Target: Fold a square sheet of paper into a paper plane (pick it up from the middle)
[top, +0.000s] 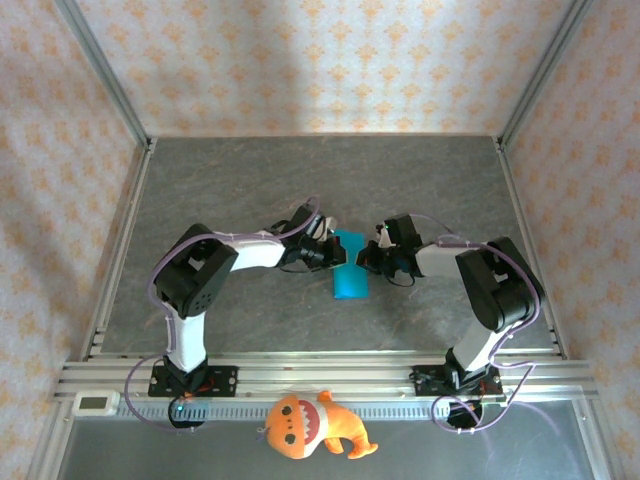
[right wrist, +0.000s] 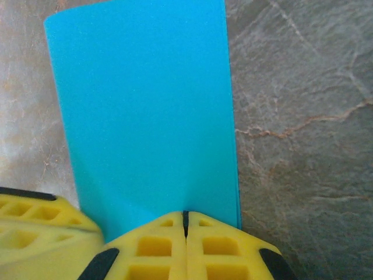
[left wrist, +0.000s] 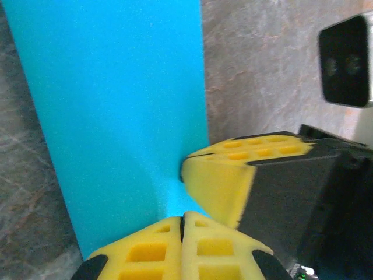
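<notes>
The square sheet of paper [top: 350,280] lies on the grey table as a narrow cyan rectangle, doubled over, with two layers showing along its right edge [right wrist: 238,175]. My left gripper [top: 328,252] and right gripper [top: 368,258] meet over its middle. The left gripper [left wrist: 183,216] is shut, its tip down on the paper [left wrist: 116,116]. The right gripper [right wrist: 186,213] is shut too, tip on the paper [right wrist: 145,105], which dents slightly toward it. No paper shows inside either seam. The right gripper's fingers [left wrist: 227,181] touch the paper's edge beside my left tip.
An orange plush toy [top: 310,425] lies on the front rail between the arm bases. A small white device [top: 97,402] sits at the rail's left end. Metal frame posts and patterned walls bound the grey table [top: 250,170].
</notes>
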